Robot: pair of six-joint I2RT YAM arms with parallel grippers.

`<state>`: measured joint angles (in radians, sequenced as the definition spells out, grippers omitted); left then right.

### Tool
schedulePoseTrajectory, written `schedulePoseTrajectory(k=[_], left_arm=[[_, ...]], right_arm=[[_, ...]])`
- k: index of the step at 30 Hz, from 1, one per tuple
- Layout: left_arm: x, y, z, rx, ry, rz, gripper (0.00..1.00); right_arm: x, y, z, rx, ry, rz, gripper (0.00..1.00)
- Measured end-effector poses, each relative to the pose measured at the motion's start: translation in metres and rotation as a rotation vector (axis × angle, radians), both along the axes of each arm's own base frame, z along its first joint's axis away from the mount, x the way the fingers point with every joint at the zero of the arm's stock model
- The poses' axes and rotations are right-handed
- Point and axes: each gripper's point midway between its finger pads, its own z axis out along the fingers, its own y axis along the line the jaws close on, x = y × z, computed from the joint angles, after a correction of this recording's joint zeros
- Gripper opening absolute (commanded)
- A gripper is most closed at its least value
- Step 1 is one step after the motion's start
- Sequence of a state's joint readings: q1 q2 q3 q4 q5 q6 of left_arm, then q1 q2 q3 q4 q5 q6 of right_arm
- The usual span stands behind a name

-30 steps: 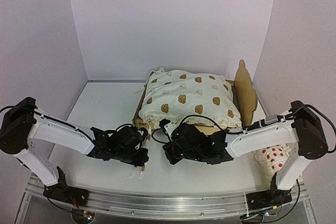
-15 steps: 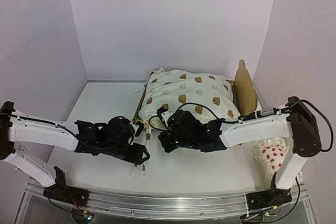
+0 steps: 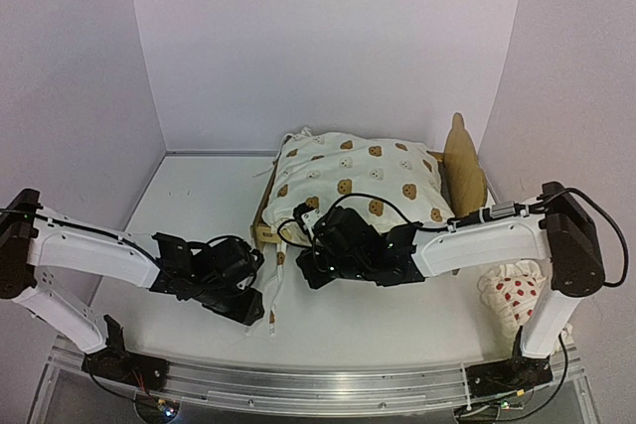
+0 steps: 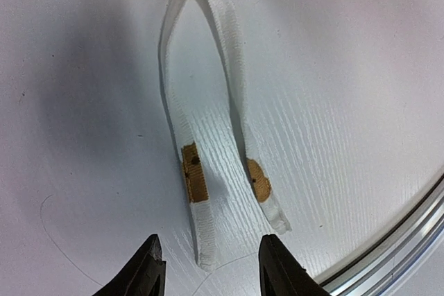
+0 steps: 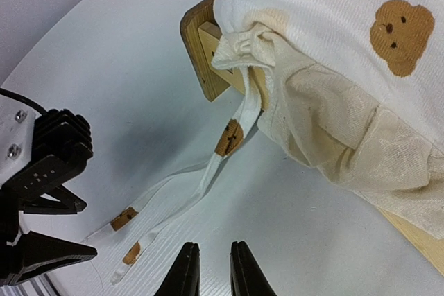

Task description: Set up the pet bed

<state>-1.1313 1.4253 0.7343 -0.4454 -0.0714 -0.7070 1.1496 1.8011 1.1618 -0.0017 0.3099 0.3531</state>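
Light plywood pet bed frame (image 3: 463,171) w/ bear-ear headboard sits back-right on white table (image 3: 199,206), cream bear-print cushion (image 3: 358,186) on it. L gripper (image 4: 208,263) jaws apart, empty, over white ties (image 4: 196,181). R gripper (image 5: 208,268) narrow gap, empty.

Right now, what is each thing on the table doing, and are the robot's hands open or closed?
Pet bed, flat on the table, headboard upright.
Cushion, lying on the bed, covering it.
Ties, untied, trailing loose on the table.
Pillow, off the bed, at the table's right side.
Left gripper, open, empty, at the tie ends.
Right gripper, only slightly open, empty.
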Motion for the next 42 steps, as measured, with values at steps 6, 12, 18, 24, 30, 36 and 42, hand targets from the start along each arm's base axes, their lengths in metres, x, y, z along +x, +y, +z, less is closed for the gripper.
schedulePoseTrajectory(k=[6,12,18,24,30,36,42], left_arm=[[-0.006,0.002,-0.018,0.047,0.040,-0.022,0.42],[-0.006,0.001,-0.031,0.076,0.047,-0.038,0.28],[-0.002,0.000,-0.033,0.083,0.029,-0.035,0.03],[0.005,0.002,-0.033,0.099,-0.010,-0.013,0.00],[0.013,0.009,-0.033,0.123,-0.056,0.019,0.00],[0.014,0.020,-0.023,0.105,-0.093,0.046,0.00],[0.014,0.021,-0.013,0.055,-0.117,0.051,0.00]], right_arm=[[0.000,0.000,0.000,0.000,0.000,0.000,0.19],[0.001,0.003,0.005,0.010,-0.004,0.000,0.20],[0.002,0.005,-0.001,-0.003,0.003,0.001,0.21],[0.002,0.007,-0.008,-0.017,0.019,0.001,0.22],[0.004,0.014,-0.007,-0.002,0.030,-0.004,0.40],[0.012,0.032,-0.015,0.014,0.048,-0.025,0.43],[0.028,0.042,-0.040,0.011,0.052,-0.094,0.43]])
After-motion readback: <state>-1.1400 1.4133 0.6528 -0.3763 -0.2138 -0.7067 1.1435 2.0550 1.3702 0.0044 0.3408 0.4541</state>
